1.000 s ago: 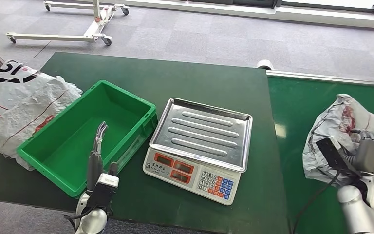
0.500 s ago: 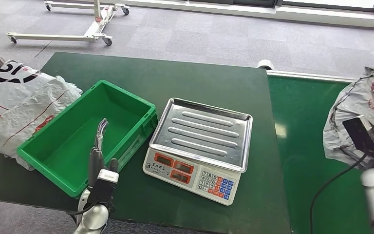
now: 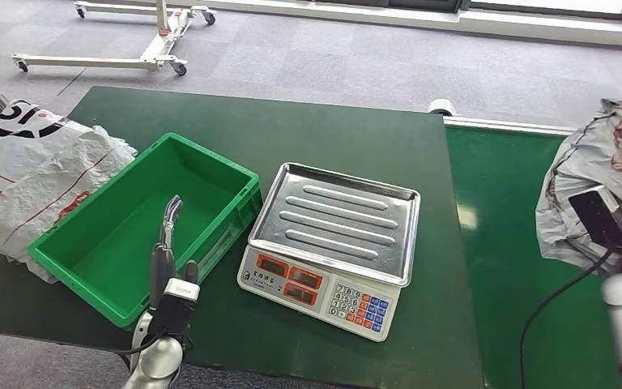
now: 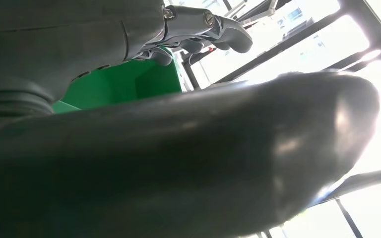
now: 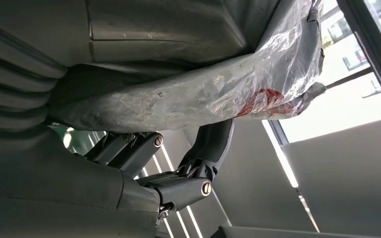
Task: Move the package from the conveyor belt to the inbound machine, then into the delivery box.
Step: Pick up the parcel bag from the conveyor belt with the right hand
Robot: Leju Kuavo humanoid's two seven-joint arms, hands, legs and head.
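Green conveyor belt [image 3: 502,243] at 3 o'clock, dark green table [image 3: 308,138] beside it. Green plastic crate [image 3: 129,235] at 9 o'clock waiting as delivery box; steel-trayed scale [image 3: 336,223] central, ready for weighing. Crumpled grey plastic package [image 3: 595,174] lifted off belt, clamped by right hand [image 5: 178,163], fingers curled beneath. Left hand [image 3: 166,259] idle over crate's near wall, fingers loosely apart, gripping nothing.

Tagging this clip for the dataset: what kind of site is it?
Likely a mock parcel-sorting station in a lab or office: a green conveyor belt, an electronic scale beside a green bin, and a grey package in the right hand.
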